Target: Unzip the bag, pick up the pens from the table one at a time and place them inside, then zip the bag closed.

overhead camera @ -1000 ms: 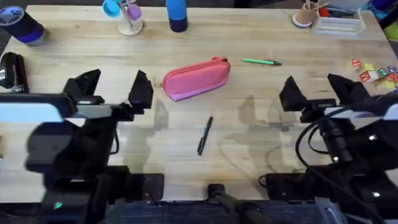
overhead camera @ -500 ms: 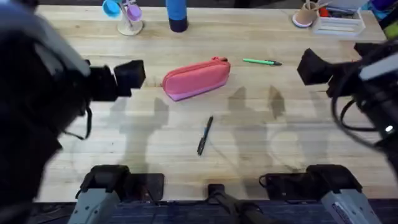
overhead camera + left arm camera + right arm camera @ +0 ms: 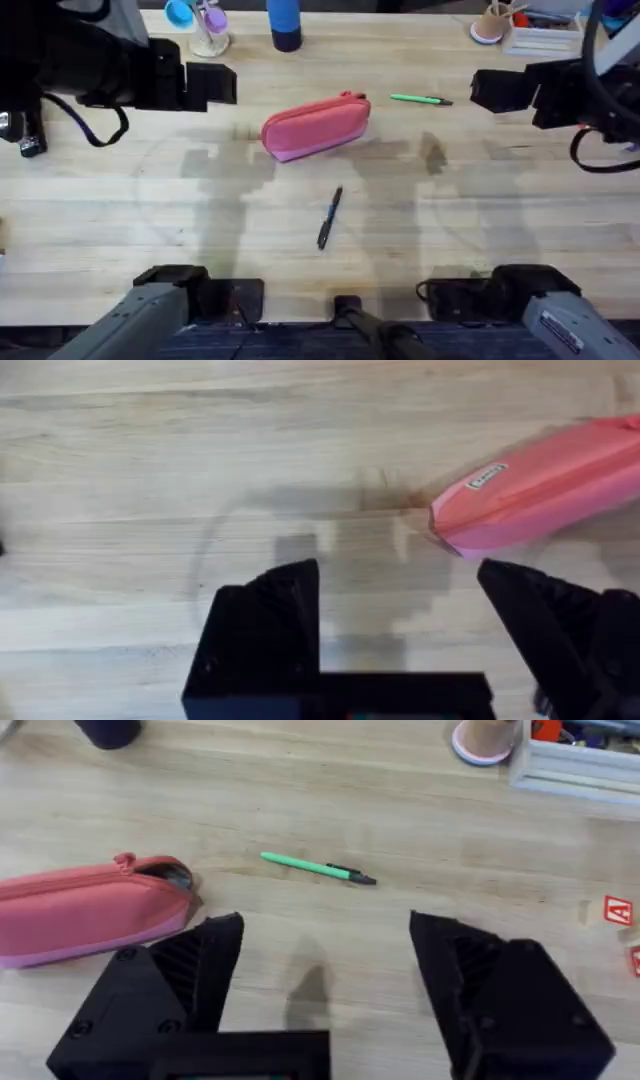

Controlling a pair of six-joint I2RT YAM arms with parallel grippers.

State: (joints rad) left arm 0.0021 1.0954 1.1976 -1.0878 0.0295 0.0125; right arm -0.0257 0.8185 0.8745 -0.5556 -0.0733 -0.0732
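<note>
Lying in the middle of the table (image 3: 480,200) is the bag (image 3: 316,126), a pink pouch with a lighter pink bottom, and it is tilted a little with its zipper along the top. At one end of the bag, in the right wrist view, there is a small dark gap by the zipper pull, but I cannot tell how far the zipper is open. The green pen (image 3: 421,99) lies flat on the wood just off the bag's right end, apart from it. The dark pen (image 3: 329,217) lies by itself nearer the robot, below the bag and well apart from it. The left gripper (image 3: 400,575) is up in the air to the left of the bag, with its two black fingers spread wide and nothing between them. The right gripper (image 3: 325,935) is up over the right side of the table, near the green pen, and its fingers are spread wide too and hold nothing. At the far edge of the table stand a blue bottle (image 3: 284,24) and a clear jar (image 3: 208,36) with light blue and purple things
</note>
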